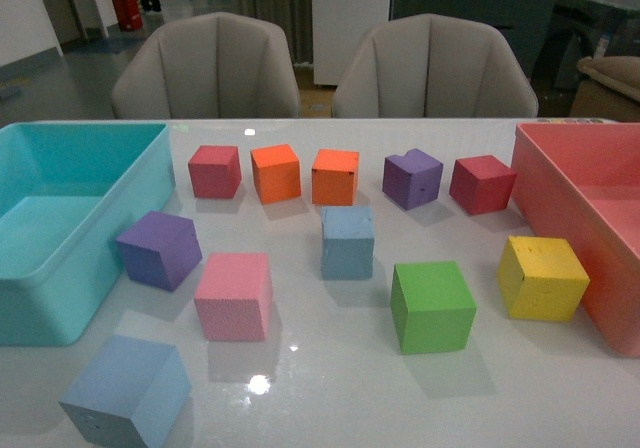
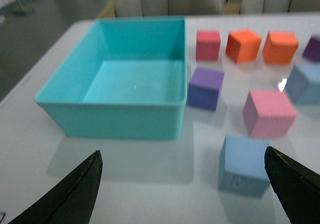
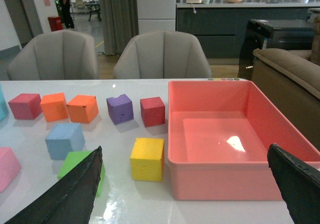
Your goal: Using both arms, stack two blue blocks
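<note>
Front view shows you both blue blocks flat on the tabletop (image 1: 300,368) and well apart, so nothing is stacked yet. The near blue block (image 1: 128,393) sits at the front left, just in front of the pink block (image 1: 233,295) and beside the turquoise bin (image 1: 60,308). The far blue block (image 1: 347,240) stands mid-table, in front of the two orange blocks and between the pink block and the green block (image 1: 432,306). Neither arm appears here, and no block is lifted or tilted.

Left wrist view gives you the left jaws spread wide and empty, with one dark finger (image 2: 75,189) at each lower corner of the picture. The near blue block (image 2: 244,164) lies on the tabletop ahead of them, close but untouched. The far blue block (image 2: 305,83) is a blur at the edge.

Right wrist view shows the right jaws spread and empty as well, hanging above the tabletop beside the pink bin (image 3: 220,184). The far blue block (image 3: 65,140) is ahead of them, past the green block, apart from the fingers.

By my reading the whole task is left to you: grasp one blue block, carry it across, and set it squarely on the other.
</note>
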Tool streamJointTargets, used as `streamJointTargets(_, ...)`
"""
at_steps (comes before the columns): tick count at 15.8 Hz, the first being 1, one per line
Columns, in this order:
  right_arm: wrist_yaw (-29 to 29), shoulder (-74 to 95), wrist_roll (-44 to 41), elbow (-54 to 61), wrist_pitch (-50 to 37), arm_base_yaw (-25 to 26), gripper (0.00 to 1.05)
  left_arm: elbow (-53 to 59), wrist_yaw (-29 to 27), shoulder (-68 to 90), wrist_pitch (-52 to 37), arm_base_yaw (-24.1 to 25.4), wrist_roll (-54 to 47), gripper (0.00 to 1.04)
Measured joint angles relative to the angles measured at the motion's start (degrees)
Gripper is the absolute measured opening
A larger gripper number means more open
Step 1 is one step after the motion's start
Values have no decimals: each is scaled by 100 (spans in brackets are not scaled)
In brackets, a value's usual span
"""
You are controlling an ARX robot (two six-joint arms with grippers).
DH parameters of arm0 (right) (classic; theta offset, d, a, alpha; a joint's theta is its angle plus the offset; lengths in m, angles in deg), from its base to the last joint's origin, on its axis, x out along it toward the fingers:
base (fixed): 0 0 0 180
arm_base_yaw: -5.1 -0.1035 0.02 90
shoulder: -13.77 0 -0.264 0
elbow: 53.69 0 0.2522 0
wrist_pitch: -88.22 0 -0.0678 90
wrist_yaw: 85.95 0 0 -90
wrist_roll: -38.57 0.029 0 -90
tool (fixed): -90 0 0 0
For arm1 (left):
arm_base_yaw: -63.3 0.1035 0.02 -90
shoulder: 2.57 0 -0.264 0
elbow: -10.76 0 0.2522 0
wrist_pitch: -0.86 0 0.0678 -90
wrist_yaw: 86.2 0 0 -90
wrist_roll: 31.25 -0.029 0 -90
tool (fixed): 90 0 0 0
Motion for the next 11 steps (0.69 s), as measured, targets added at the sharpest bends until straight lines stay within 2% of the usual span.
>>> streamJointTargets(2,-9,0,-4,0,-4,0,98,-479,-975,531,184,-929,-57,98)
streamJointTargets(3,-11,0,-4,0,-7,0,98,-680,-1189,570,109,-1220,-57,98)
streamJointTargets(5,-9,0,-4,0,-2,0,98,-857,-1215,846,-48,-1687,-66,98)
streamJointTargets(9,-11,0,-4,0,-4,0,98,-835,92,3692,-2205,-1519,-199,98)
streamJointTargets(11,-11,0,-4,0,-4,0,98,-1156,774,5453,-2734,-1226,-199,98)
